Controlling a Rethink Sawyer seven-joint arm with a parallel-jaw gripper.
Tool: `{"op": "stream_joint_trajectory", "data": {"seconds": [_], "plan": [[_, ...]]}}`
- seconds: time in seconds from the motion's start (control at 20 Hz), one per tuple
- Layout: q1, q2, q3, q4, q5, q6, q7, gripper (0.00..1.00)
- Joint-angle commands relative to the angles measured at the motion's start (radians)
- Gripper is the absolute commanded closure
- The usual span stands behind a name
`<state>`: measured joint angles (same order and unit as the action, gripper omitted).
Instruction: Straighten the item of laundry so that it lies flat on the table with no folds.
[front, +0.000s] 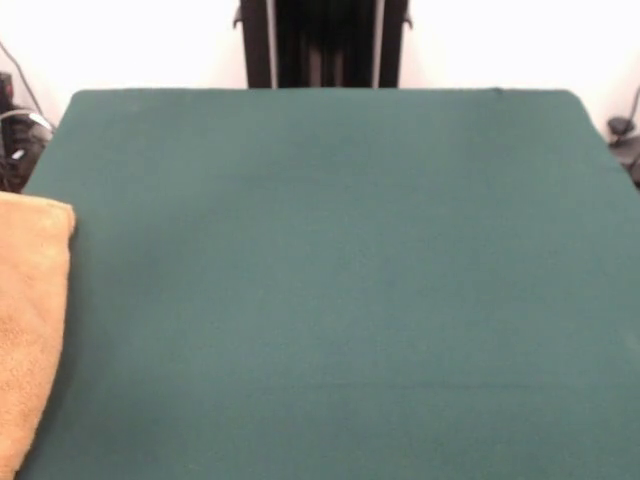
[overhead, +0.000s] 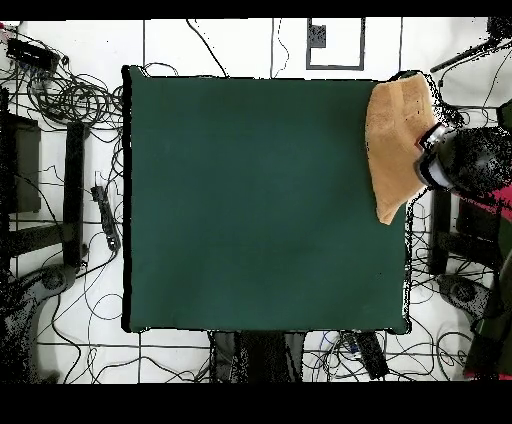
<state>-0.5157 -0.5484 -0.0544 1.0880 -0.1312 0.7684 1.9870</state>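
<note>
One towel (front: 30, 320), one table (front: 330, 280).
The towel is being draped over one side edge of the table, partly hanging off; the gripper's state, open or closed, cannot be told.

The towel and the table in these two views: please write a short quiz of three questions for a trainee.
1. True or false: the towel lies in the middle of the table.
2. In the overhead view, the towel hangs over which side of the table? A) left B) right C) bottom
3. Fill in: in the overhead view, a ____ shows beside the towel at the picture's right edge.

Key:
1. False; it lies at one edge.
2. B
3. gripper
</note>
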Motion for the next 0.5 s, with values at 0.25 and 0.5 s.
{"op": "stream_joint_trajectory", "data": {"seconds": [0.25,0.5], "plan": [[0.149,-0.005,0.104,0.17,-0.017,0.006,0.01,1.0],[0.173,0.006,0.081,0.185,-0.02,-0.027,0.045,1.0]]}}
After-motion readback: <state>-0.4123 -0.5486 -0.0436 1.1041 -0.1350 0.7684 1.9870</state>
